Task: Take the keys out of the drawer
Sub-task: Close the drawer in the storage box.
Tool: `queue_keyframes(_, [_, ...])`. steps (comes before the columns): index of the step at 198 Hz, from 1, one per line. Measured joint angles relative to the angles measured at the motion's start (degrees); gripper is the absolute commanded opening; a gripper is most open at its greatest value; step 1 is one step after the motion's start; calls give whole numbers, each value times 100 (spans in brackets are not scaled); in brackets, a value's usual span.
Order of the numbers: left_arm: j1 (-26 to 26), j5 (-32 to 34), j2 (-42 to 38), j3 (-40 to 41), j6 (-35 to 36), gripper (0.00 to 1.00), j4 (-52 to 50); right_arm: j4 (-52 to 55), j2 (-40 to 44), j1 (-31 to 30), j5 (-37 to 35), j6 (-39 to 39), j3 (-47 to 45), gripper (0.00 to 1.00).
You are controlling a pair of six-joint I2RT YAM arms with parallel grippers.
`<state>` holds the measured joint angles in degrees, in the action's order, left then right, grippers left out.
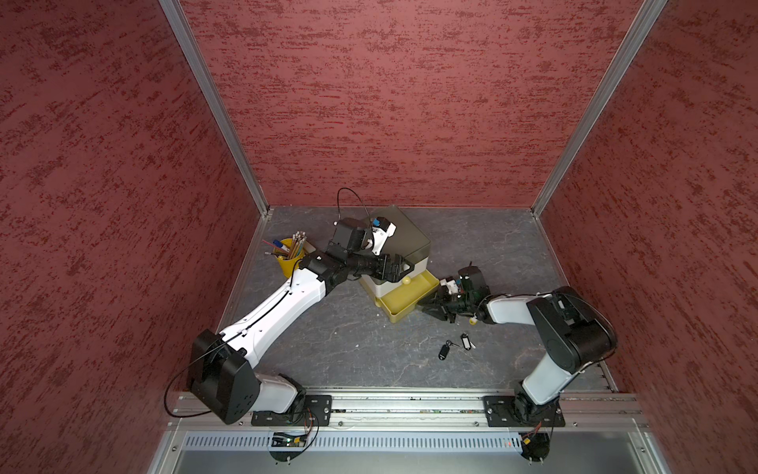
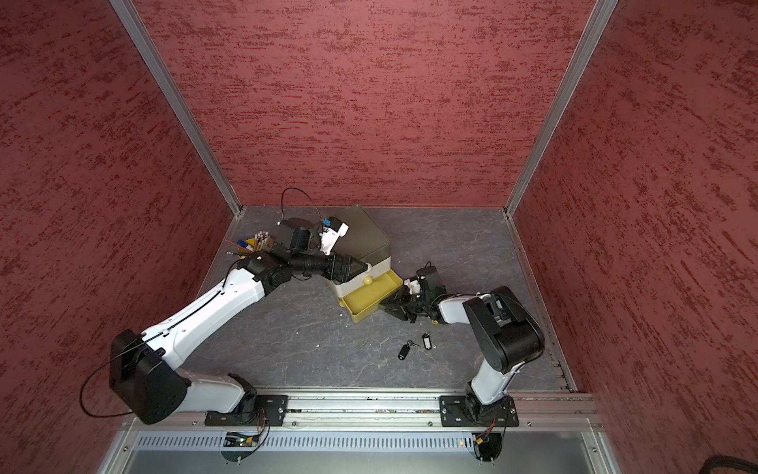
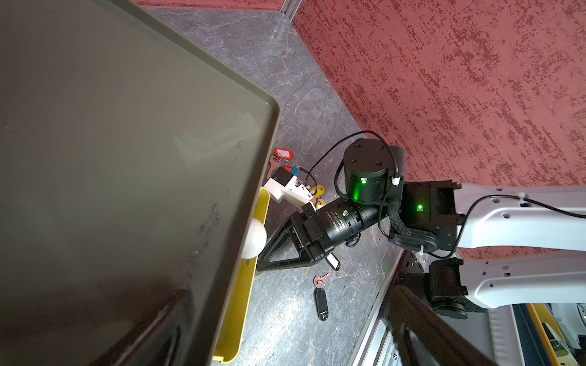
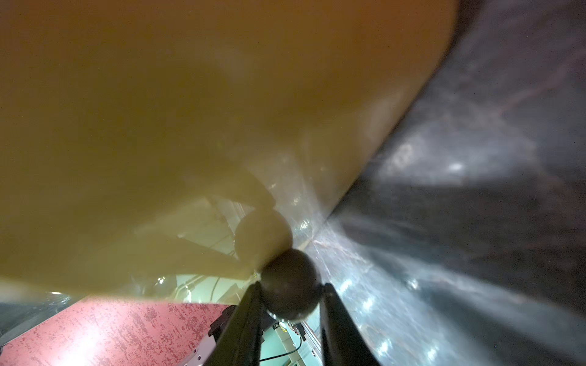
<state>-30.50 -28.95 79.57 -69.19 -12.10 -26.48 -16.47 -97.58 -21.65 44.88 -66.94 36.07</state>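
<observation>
Open and bare-floored in both top views: the bottom yellow drawer (image 1: pixel 404 301) of the small drawer unit (image 1: pixel 404 234). Out on the table (image 1: pixel 348 340), well apart from that drawer and near the right arm: one black-tagged key (image 1: pixel 443 351) with a second black-tagged key (image 1: pixel 464 341) just beside it. In the left wrist view, close by the unit's side, a red-tagged key (image 3: pixel 283 154). Partly hidden behind the right wrist, a yellow-tagged key (image 3: pixel 318 190), with hints of more red and yellow around it, too covered to count. Narrowed onto the round drawer knob (image 4: pixel 290 269), one jaw touching each side: the right pincer (image 4: pixel 291 285). Spread wide at the unit's top front edge and holding nothing: the left pincer (image 1: pixel 404 266), probably there to steady the unit, contact itself unclear. Judged near the end, with the emptying seemingly done and only the drawer in hand. For any further lifting: small, light, rigid things. Thin metal blade, flat against the table, likely slippery and hard to get under. Thicker, smooth plastic tag, joined loosely by a ring and so apt to swing. Best taken from above across the tag's narrow width, jaws only slightly apart. Avoid the ring.
</observation>
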Motion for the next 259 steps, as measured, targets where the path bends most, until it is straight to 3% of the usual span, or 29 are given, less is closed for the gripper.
queue_keyframes(216, [162,-273,-4,42,76,100,48,-1169,-562,-44,0,-575,105,35])
queue_keyframes(259, [168,-273,-13,57,107,100,52,-1174,-507,44,-719,-601,13,40])
